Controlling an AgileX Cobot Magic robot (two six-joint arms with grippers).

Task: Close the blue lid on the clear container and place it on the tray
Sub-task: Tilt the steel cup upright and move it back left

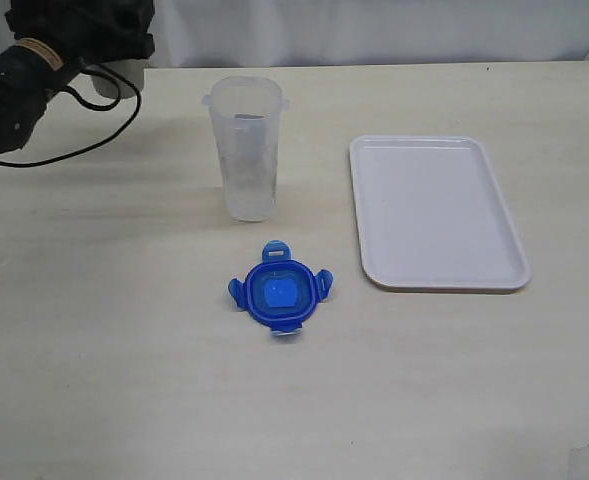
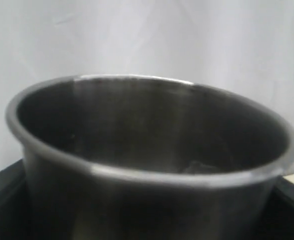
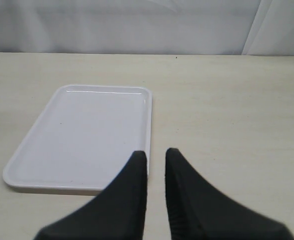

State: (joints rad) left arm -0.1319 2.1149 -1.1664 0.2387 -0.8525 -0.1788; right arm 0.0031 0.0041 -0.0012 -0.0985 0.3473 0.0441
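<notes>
1. Blue lid (image 1: 278, 291) is laid at clear container's (image 1: 245, 150) six o'clock, ready for capping; tray (image 1: 494, 275) at three.
2. Right gripper (image 3: 155, 152) is held nearly together, empty.
3. Left gripper holds steel cup (image 2: 147, 165).

readable text: none in any view
clear container (image 1: 245, 150): faint grey marks on its wall, too blurred to read
blue lid (image 1: 279, 290): nothing legible
steel cup (image 2: 137, 200): bare metal, no lettering
</notes>
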